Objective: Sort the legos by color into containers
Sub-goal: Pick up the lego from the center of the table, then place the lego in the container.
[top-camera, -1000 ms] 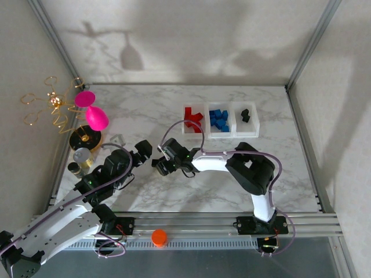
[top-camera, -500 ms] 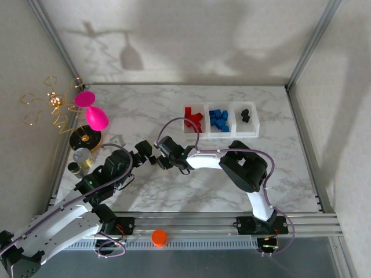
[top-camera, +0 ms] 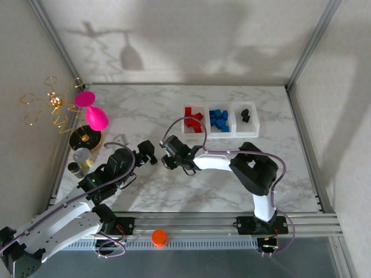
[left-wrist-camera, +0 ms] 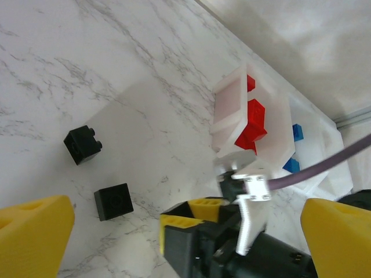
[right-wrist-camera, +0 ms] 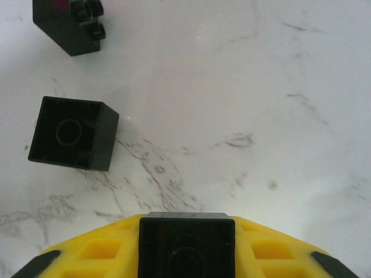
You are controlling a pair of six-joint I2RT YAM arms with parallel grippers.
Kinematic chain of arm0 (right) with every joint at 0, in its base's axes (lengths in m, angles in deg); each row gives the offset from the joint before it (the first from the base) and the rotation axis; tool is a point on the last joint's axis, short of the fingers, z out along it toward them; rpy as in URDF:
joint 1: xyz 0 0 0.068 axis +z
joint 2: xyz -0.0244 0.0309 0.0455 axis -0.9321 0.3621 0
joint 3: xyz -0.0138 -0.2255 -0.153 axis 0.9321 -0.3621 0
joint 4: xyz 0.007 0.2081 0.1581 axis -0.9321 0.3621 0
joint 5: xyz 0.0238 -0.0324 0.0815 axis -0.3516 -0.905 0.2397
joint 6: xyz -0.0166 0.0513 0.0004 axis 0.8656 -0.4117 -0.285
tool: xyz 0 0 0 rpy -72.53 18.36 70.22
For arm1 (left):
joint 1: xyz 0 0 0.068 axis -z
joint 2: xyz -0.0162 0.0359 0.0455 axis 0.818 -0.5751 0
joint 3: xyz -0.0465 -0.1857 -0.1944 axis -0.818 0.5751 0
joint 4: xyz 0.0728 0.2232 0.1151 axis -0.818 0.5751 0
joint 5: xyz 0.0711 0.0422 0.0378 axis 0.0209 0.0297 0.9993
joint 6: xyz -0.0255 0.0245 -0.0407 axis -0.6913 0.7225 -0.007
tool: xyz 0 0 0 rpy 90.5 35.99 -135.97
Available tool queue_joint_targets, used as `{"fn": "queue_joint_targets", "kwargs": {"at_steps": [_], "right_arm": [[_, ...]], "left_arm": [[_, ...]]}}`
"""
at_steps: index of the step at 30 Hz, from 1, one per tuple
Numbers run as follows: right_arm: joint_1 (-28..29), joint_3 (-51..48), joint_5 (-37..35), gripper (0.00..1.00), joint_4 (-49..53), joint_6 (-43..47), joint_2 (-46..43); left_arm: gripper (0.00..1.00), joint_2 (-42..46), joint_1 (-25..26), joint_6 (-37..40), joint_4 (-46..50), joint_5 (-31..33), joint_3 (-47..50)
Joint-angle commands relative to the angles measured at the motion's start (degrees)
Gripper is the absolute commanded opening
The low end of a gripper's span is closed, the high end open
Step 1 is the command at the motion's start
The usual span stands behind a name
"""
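My right gripper (right-wrist-camera: 186,249) is shut on a black lego (right-wrist-camera: 186,240), low over the marble table (top-camera: 145,110), its yellow fingers (right-wrist-camera: 104,255) flanking it. Two more black legos lie just beyond it, one upside down (right-wrist-camera: 72,133) and one on its side. In the left wrist view the same two lie on the table (left-wrist-camera: 113,201) (left-wrist-camera: 83,143). My left gripper (top-camera: 146,155) stands open right next to the right gripper (top-camera: 171,157). The containers (top-camera: 220,132) sit in a row at the back right, holding red legos (top-camera: 193,116), blue legos (top-camera: 219,119) and black legos (top-camera: 245,114).
A pink goblet (top-camera: 93,113) and a gold wire stand (top-camera: 52,107) occupy the far left, with small jars (top-camera: 81,159) below them. An orange cap (top-camera: 159,236) rests on the front rail. Frame posts border the table's sides.
My right gripper has closed on a black lego and shifted slightly right and away. The left gripper has edged right toward it.
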Motion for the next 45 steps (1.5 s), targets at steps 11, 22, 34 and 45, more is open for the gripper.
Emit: {"fn": "queue_joint_targets", "kwargs": {"at_steps": [11,22,34,45], "right_arm": [[-15.8,-8.3,-3.3,0.25,7.9,-8.0,-19.0],[-33.9,-5.6,-4.9,0.26,6.9,-6.3,-19.1],[-41.2,7.0,-6.9,0.23,7.2,-4.2,-7.5],[-49.0,10.1,-3.7,0.26,7.3,-3.7,-2.7]], "left_arm": [[1.0,-8.6,0.0,4.5,-9.7,-7.0,-5.3],[0.99,-20.9,1.2,5.9,-19.7,-12.1,-9.2],[1.0,-30.3,1.2,7.2,-23.3,-15.4,-14.0],[1.0,-32.1,1.2,7.2,-24.1,-15.5,-14.3]]}}
